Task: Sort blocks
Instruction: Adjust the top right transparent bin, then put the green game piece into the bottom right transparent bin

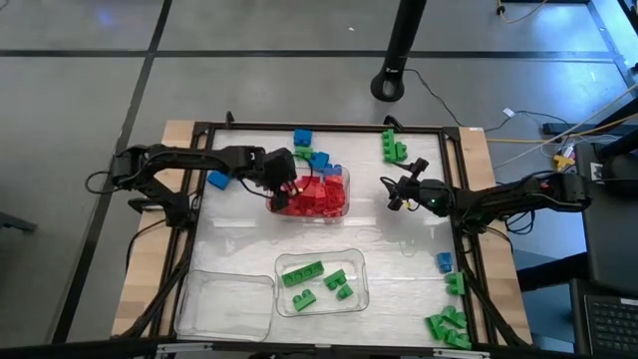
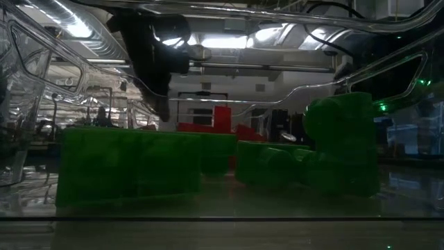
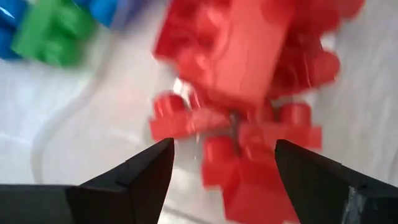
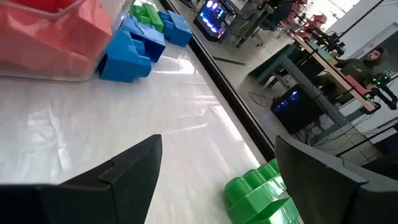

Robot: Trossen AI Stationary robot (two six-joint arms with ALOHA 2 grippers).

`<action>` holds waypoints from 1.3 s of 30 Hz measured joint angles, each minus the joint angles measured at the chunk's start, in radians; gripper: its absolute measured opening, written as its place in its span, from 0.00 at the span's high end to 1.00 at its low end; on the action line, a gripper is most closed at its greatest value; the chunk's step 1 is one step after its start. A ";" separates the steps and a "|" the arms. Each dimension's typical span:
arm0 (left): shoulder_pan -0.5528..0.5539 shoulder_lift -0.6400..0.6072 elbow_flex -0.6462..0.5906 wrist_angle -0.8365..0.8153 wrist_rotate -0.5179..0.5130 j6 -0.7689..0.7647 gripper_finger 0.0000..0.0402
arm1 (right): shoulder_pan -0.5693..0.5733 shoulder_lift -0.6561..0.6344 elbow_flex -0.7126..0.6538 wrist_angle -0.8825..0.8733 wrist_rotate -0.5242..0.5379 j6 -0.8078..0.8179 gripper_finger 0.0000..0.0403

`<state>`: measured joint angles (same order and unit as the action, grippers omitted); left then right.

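Red blocks (image 1: 314, 194) fill a clear tray at the table's middle, and they fill the left wrist view (image 3: 249, 74) too. My left gripper (image 1: 290, 184) hovers open over that tray's left end, its fingers (image 3: 146, 171) spread above the red pile. Blue blocks (image 1: 317, 158) and a green one lie just beyond the tray. More green blocks (image 1: 319, 279) lie in a clear tray near the front edge. My right gripper (image 1: 397, 191) is open, right of the red tray, with a green block (image 4: 261, 193) ahead of it and blue blocks (image 4: 134, 46) farther off.
An unfilled clear tray (image 1: 224, 307) sits at the near left. Loose green blocks (image 1: 393, 148) lie at the far edge, green and blue ones (image 1: 449, 299) at the near right corner, and one blue block (image 1: 218, 180) under the left arm. A dark frame (image 1: 319, 128) borders the table.
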<state>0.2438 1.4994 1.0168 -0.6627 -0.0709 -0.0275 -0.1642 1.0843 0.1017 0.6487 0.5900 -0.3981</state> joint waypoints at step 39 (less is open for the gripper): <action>-0.169 -0.101 0.196 -0.456 -0.051 -0.314 0.33 | 0.000 0.000 0.000 -0.057 0.001 -0.004 0.22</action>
<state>0.0746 1.3979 1.2125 -1.1190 -0.1223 -0.3412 -0.1642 1.0843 0.1020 0.5920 0.5905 -0.4016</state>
